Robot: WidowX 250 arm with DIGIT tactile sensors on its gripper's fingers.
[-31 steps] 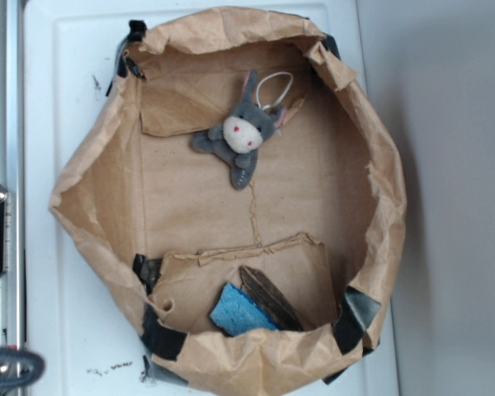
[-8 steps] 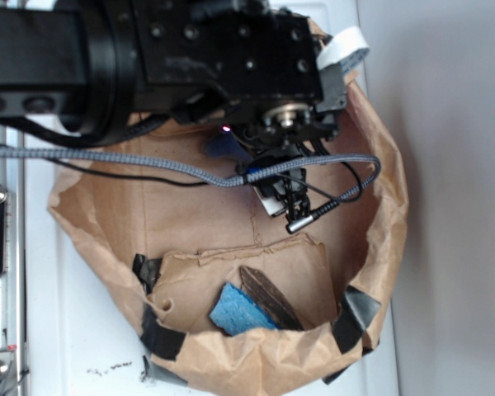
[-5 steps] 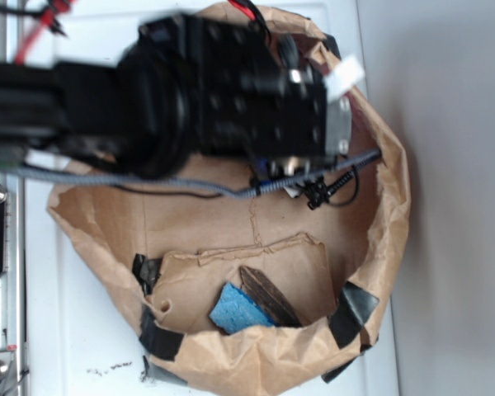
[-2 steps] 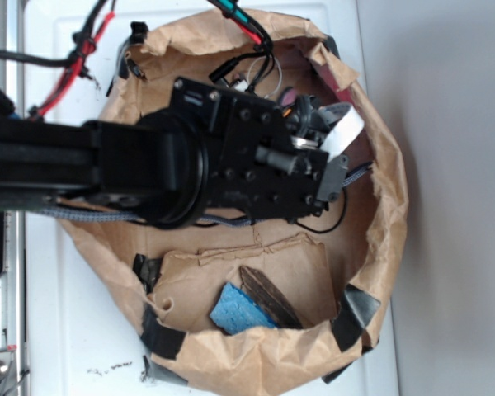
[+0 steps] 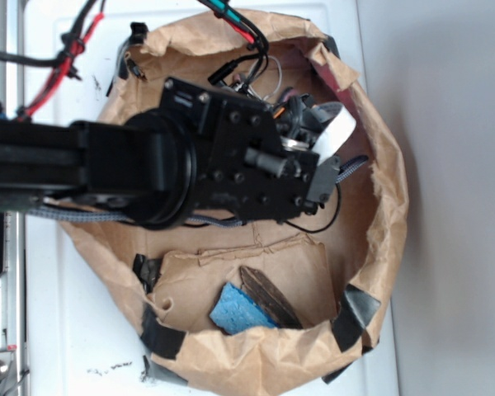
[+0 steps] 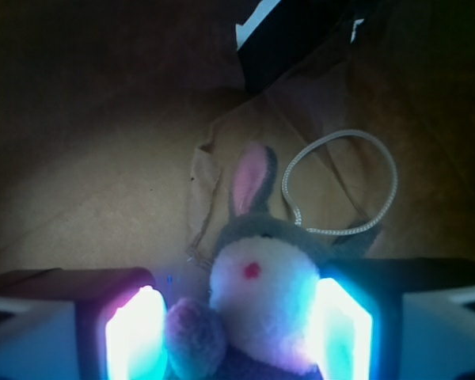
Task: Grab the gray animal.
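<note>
Exterior view: at far left we see the white table (image 5: 41,313), then our black arm (image 5: 82,169) reaching rightward over the brown paper bag (image 5: 388,190), whose walls ring the whole work area; the wrist housing hides the gray animal from this angle, though a bit of its white string loop (image 5: 274,76) shows just beyond the housing, near the bag's far wall. Toward the near wall lie a blue sponge piece (image 5: 238,313) and a dark scrap (image 5: 268,295), well apart from the action. The wrist view settles the question: reading left to right, the glowing left finger (image 6: 131,336) stands with no visible gap between it and the toy, next comes the toy's gray paw, then the white muzzle of the gray animal (image 6: 261,305) with a red dot, then the right finger (image 6: 340,332), which appears to touch the muzzle's side. Our gripper (image 6: 236,336) is spread, straddling the plush and pinching nothing yet. The animal lies on the bag floor directly between the jaws, its long axis running away from the wrist, pink-lined ear and loop pointing ahead. We judge that closing the jaws where they stand should catch the head.
</note>
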